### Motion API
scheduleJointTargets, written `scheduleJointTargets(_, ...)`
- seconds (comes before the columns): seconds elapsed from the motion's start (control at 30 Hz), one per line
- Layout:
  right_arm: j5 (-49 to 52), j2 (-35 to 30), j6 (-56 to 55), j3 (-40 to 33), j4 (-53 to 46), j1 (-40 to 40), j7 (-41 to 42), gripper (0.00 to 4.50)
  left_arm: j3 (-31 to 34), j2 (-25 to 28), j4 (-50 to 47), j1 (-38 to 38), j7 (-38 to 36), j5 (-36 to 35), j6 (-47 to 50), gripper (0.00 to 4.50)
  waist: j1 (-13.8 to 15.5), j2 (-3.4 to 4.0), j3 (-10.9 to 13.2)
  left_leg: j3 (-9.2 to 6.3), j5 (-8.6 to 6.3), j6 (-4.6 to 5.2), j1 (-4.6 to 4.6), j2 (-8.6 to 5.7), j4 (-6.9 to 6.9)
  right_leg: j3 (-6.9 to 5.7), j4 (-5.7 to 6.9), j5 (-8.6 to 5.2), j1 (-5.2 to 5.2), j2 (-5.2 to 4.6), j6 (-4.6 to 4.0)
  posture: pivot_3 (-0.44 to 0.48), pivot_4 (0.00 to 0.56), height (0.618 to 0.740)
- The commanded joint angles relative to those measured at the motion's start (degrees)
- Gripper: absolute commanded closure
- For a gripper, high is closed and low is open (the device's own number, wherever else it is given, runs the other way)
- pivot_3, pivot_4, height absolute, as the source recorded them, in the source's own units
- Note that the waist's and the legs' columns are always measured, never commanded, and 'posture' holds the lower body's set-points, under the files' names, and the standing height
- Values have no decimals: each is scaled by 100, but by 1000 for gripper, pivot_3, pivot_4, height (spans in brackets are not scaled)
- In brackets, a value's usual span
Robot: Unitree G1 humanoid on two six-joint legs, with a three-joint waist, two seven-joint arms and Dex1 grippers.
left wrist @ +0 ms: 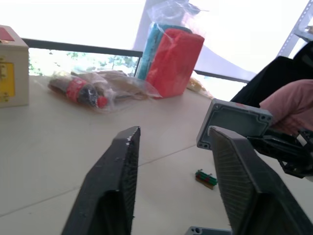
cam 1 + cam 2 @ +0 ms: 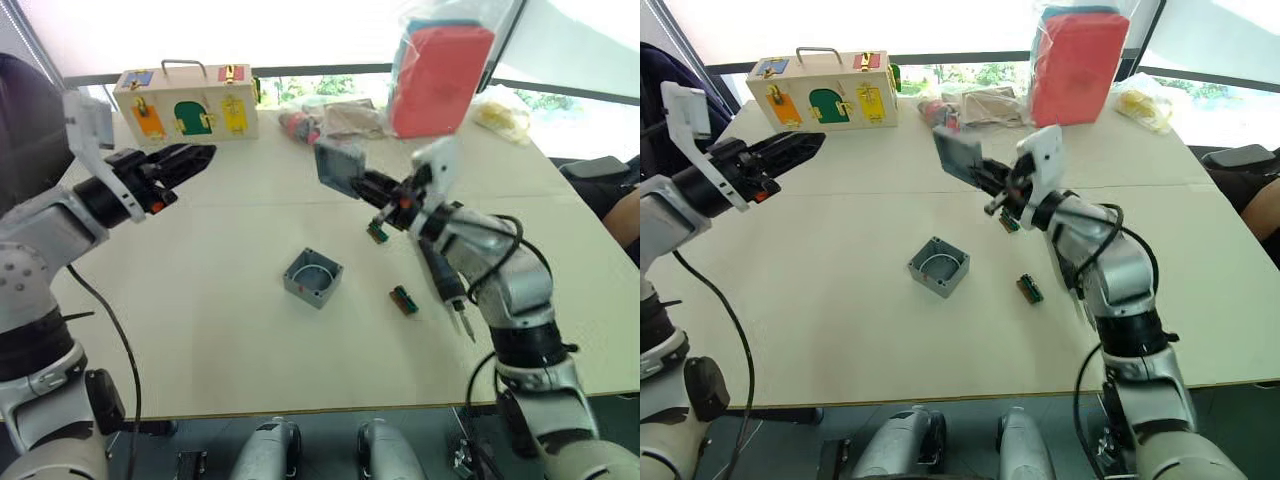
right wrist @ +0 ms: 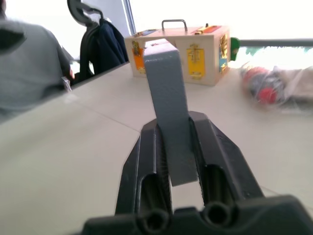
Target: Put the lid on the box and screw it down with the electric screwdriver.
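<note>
The slim dark pen-shaped electric screwdriver (image 2: 447,285) lies on the pale table (image 2: 220,330), to the right of the deep square grey box (image 2: 313,277), which sits open-topped mid-table. Two small green blocks (image 2: 403,299) lie between them. Beyond the box, the right gripper (image 3: 178,142) is clamped on the shallow grey lid (image 2: 338,165), held in the air. Far left of the box, the left gripper (image 1: 171,161) hovers, fingers spread, before the wooden case with colourful doors (image 2: 185,103).

Grey lid (image 2: 338,166) in black fingers (image 3: 146,147), grey box (image 2: 313,278) on the cream surface (image 2: 200,300), green blocks (image 2: 404,299) beside the box, red bundle (image 2: 438,78) behind.
</note>
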Motion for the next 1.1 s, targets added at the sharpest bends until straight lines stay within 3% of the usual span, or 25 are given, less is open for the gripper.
scheduleJointTargets(0.03,-1730,-499,-2363,521,-19,491,-156,4304,-312,82,215,-342,-224,-63,-90,4131,8,-4,1,0,2,-4,0,3,-1,0,0,0,-1,3,0,0,150,740)
scheduleJointTargets(0.07,-2153,-603,-2861,617,73,603,-320,4304,-438,55,313,-430,-287,-49,-114,4441,5,-5,2,0,4,-6,0,4,-1,0,0,0,-2,3,0,0,150,740)
scheduleJointTargets(0.23,-3843,-759,-4318,1027,625,780,-1140,4304,-1249,-135,877,-843,-767,266,-376,4441,6,-6,3,1,8,-13,1,3,0,2,1,0,-1,2,-1,0,150,740)
scheduleJointTargets(0.53,-5191,-614,-5011,1248,1522,588,-2005,4304,-3106,-209,1419,-1002,-2398,1368,-1222,4441,5,-6,3,0,14,-20,2,7,0,0,-5,-2,5,7,-3,0,150,740)
scheduleJointTargets(0.77,-5625,-509,-5150,1315,1646,572,-2319,4304,-3674,-279,1736,-878,-2991,2000,-1691,4441,13,-6,3,0,16,-20,3,11,0,-1,-5,-3,8,12,-6,0,150,740)
scheduleJointTargets(1.1,-5972,-479,-5434,1441,1939,497,-2620,4304,-3709,-443,1749,-699,-3043,2352,-1767,4441,4,-6,3,-3,16,-17,4,11,4,-2,-3,-3,13,12,-6,0,150,740)
